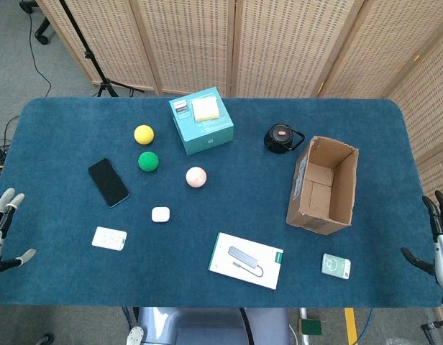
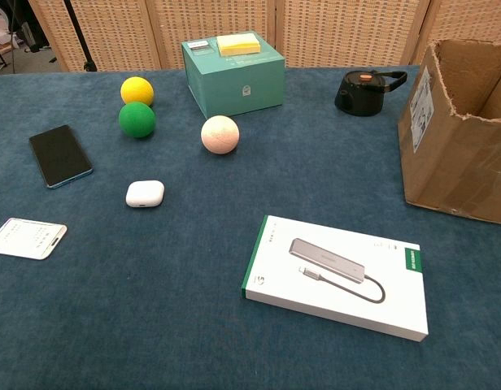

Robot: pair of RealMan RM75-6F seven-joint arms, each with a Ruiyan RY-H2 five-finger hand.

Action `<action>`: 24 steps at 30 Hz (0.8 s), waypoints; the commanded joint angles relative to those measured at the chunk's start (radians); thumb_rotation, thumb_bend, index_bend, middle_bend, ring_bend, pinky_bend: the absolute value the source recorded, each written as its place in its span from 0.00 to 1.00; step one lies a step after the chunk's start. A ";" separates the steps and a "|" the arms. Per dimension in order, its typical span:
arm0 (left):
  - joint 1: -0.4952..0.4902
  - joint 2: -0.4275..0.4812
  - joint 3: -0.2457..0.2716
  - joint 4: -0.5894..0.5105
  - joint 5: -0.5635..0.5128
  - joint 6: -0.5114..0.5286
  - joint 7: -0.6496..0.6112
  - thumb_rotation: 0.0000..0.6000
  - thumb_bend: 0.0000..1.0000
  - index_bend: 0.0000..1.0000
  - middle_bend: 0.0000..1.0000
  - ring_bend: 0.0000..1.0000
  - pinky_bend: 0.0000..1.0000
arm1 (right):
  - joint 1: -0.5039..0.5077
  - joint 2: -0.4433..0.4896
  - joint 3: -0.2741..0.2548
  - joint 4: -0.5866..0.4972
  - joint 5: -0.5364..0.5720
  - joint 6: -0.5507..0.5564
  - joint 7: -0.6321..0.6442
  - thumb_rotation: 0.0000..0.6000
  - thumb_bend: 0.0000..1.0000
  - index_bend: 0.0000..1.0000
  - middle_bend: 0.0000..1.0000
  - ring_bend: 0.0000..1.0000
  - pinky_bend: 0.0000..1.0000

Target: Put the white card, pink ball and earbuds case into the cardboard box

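Note:
The white card [image 1: 108, 238] [image 2: 28, 238] lies flat near the table's front left. The white earbuds case [image 1: 160, 214] [image 2: 145, 193] sits a little right of it. The pink ball [image 1: 195, 177] [image 2: 220, 134] rests near the table's middle. The open cardboard box [image 1: 323, 185] [image 2: 459, 134] stands at the right, with nothing seen inside. My left hand [image 1: 4, 230] hovers off the left edge, fingers spread, holding nothing. My right hand [image 1: 437, 237] hovers off the right edge, likewise spread. Neither hand appears in the chest view.
A teal box [image 1: 201, 121] with a yellow pad stands at the back. Yellow ball [image 1: 144, 134], green ball [image 1: 148, 162] and black phone [image 1: 108, 182] lie at left. A black round device [image 1: 281, 138], a white adapter package [image 1: 246, 260] and a small green device [image 1: 336, 265] are nearby.

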 commanded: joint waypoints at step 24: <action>-0.181 -0.151 -0.016 0.062 -0.134 -0.412 0.038 1.00 0.10 0.29 0.00 0.00 0.00 | 0.004 0.031 -0.003 -0.044 0.042 -0.059 0.012 1.00 0.00 0.00 0.00 0.00 0.00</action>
